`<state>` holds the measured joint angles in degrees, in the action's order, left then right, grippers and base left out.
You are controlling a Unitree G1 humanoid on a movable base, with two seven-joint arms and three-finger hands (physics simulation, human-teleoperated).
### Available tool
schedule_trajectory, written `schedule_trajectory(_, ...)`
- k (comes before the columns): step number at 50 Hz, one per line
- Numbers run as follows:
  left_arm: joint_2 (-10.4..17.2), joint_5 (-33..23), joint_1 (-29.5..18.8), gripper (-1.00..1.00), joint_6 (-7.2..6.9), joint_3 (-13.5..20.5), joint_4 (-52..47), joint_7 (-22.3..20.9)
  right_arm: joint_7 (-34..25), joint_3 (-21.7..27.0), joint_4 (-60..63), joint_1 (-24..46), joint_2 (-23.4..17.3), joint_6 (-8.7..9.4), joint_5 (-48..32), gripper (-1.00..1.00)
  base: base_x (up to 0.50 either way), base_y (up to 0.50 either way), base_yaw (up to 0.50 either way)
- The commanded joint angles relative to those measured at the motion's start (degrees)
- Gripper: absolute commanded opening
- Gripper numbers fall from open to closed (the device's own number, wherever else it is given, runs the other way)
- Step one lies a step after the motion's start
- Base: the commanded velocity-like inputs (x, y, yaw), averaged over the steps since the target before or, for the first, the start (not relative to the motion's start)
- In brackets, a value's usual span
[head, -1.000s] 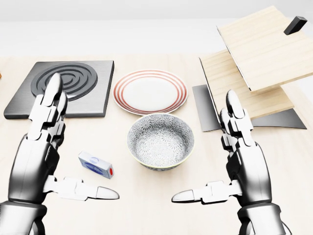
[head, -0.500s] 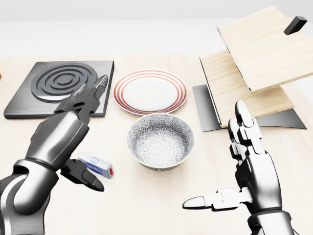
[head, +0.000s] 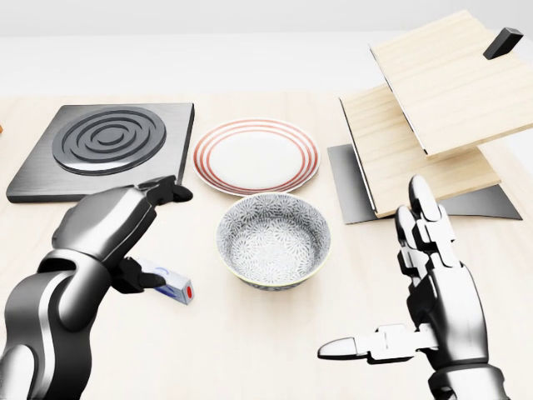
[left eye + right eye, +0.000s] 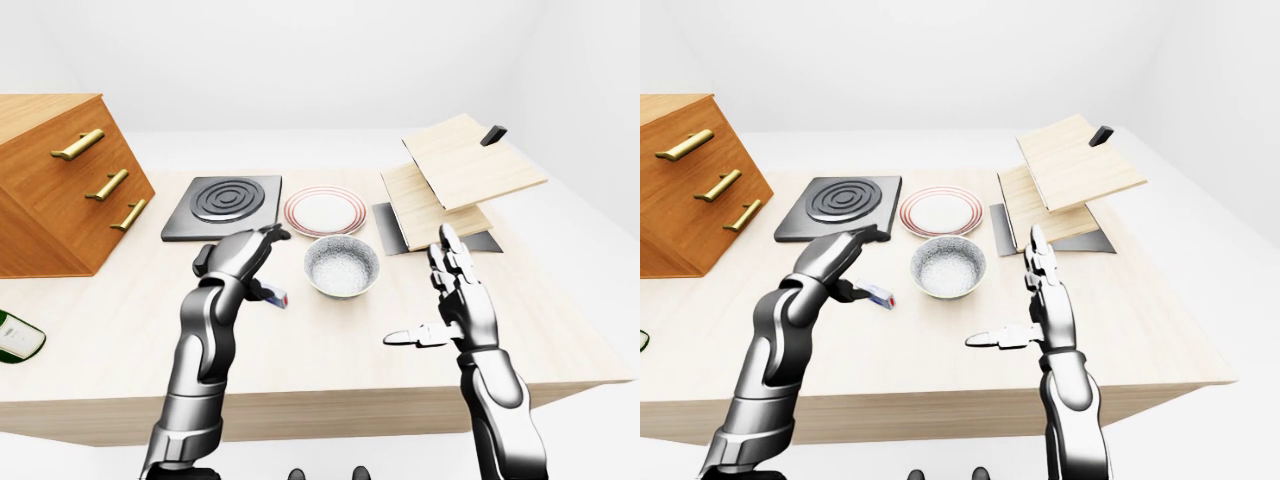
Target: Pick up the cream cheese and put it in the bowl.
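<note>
While left hand (image 3: 125, 229) arches above, cream cheese (image 3: 171, 283) lies under fingers

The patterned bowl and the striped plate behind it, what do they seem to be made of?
The grey-and-white patterned bowl looks like glazed ceramic: fine printed flecks, smooth pale rim. The white plate with red rings looks the same, glossy and flat-coloured. Both are renders, so this is only a guess.

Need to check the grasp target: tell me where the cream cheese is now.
In the head view, the cream cheese lies on the table at lower left, just left of the bowl, partly under the left hand.
</note>
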<state>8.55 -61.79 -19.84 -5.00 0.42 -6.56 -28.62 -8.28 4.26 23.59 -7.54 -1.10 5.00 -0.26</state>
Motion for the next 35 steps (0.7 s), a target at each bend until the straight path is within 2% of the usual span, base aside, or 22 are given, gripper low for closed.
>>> schedule_trajectory(1, 0.75, -2.67, -2.29, 0.33, 0.0, -0.06, 9.04, 6.07, 0.07, 0.49, 0.43, -0.07, 0.01, 0.0, 1.05, 1.0, 0.0, 0.0, 0.0)
schedule_trajectory(3, 1.06, -3.39, -2.65, 0.43, 0.0, -0.15, 10.98, 7.92, 0.13, 0.43, 0.91, -0.13, 0.01, 0.0, 1.01, 1.0, 0.0, 0.0, 0.0)
schedule_trajectory(6, 0.85, -3.02, -2.58, 0.44, 0.0, -0.05, 11.13, 8.1, 0.1, 0.5, 0.83, -0.06, 0.02, 0.0, 1.17, 1.0, 0.0, 0.0, 0.0)
schedule_trajectory(9, 1.02, -3.85, -2.11, 0.18, 0.12, -0.5, 12.82, 9.93, 0.19, 0.33, 0.55, -0.09, 0.07, 0.0, 1.1, 1.0, 0.0, 0.0, 0.0)
schedule_trajectory(11, 1.34, -4.95, -2.34, 0.05, 1.24, -0.87, 15.12, 11.63, 0.25, 0.2, -0.02, -0.03, 0.06, 0.0, 0.97, 1.0, 0.0, 0.0, 0.0)
schedule_trajectory(12, 1.43, -5.79, -2.47, 0.05, 1.65, -1.14, 16.83, 12.86, 0.24, 0.11, -0.16, -0.07, 0.04, 0.0, 0.9, 1.0, 0.0, 0.0, 0.0)
schedule_trajectory(14, 1.35, -6.69, -2.9, 0.27, 2.23, -1.45, 19.12, 14.61, 0.28, 0.23, 0.02, -0.02, 0.03, 0.0, 1.03, 1.0, 0.0, 0.0, 0.0)
schedule_trajectory(19, 1.02, -7.87, -3.02, 0.38, 2.89, -1.85, 20.43, 15.64, 0.18, 0.19, -0.12, -0.26, 0.06, 0.0, 1.21, 1.0, 0.0, 0.0, 0.0)
schedule_trajectory(35, -0.52, -11.44, -5.42, 0.36, 3.66, -3.85, 29.61, 22.21, -0.66, 1.6, -0.21, -1.06, -0.02, 0.0, 2.42, 1.0, 0.0, 0.0, 0.0)
